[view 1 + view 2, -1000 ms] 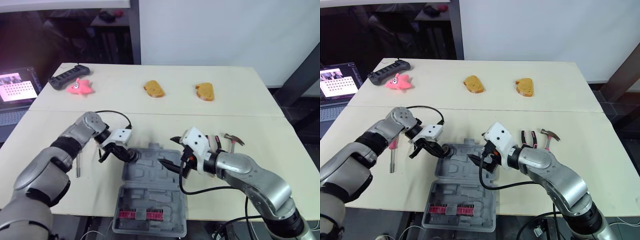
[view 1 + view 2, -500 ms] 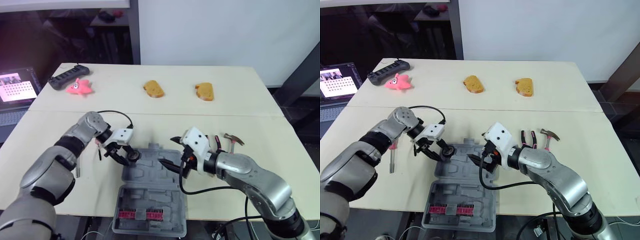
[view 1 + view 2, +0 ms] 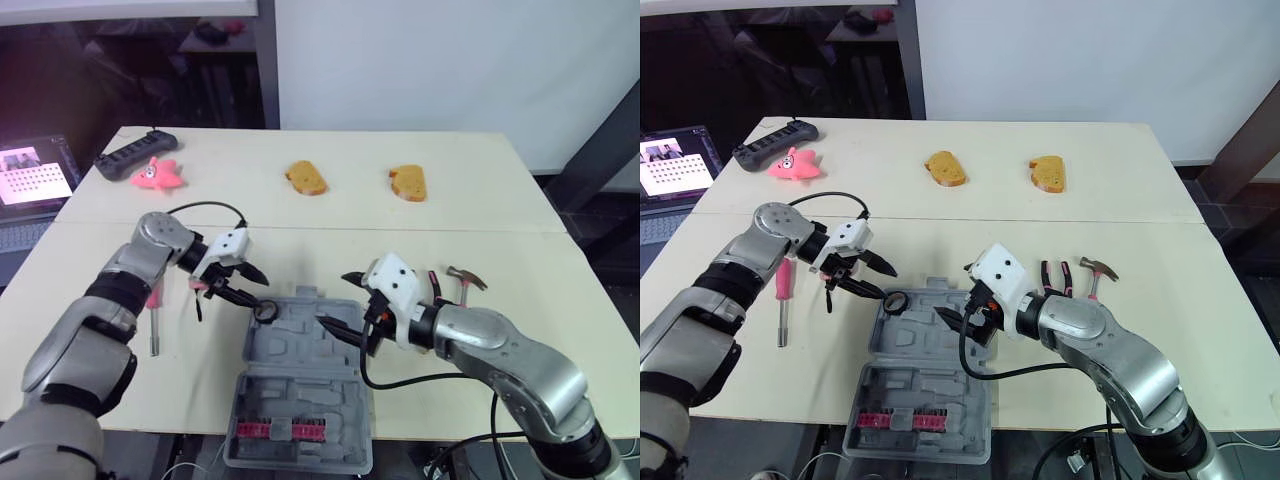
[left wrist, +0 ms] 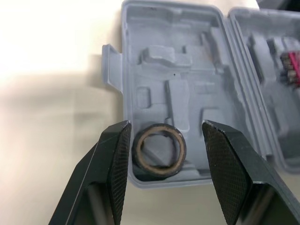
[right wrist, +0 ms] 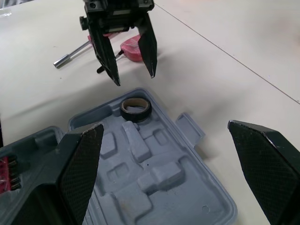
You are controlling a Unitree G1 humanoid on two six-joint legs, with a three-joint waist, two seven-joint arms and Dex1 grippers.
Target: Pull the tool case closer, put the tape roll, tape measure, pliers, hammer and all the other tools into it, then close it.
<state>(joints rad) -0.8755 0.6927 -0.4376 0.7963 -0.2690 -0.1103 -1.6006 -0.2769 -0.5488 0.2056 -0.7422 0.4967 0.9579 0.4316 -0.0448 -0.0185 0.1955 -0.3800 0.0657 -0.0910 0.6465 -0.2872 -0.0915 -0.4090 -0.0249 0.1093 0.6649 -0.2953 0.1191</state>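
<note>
The grey tool case (image 3: 300, 365) lies open at the table's front edge. A black tape roll (image 3: 265, 310) lies flat in the case's far-left corner pocket, also seen in the left wrist view as the tape roll (image 4: 158, 167). My left gripper (image 3: 258, 292) hovers open just left of the roll, not touching it. My right gripper (image 3: 330, 298) stands open above the right part of the case, holding nothing. The pliers (image 3: 432, 285) and the hammer (image 3: 465, 280) lie right of the case. A red-handled screwdriver (image 3: 155, 335) lies to the left.
Two bread slices (image 3: 306, 178) (image 3: 407, 182), a pink toy (image 3: 157, 173) and a black controller (image 3: 135, 152) sit at the table's far side. A laptop (image 3: 30, 180) stands beyond the left edge. Red bits (image 3: 280, 430) sit in the case's near half.
My left gripper has let go of the tape roll, which now lies in the case, and has drawn back to the left with its fingers open. The right arm has not moved.
</note>
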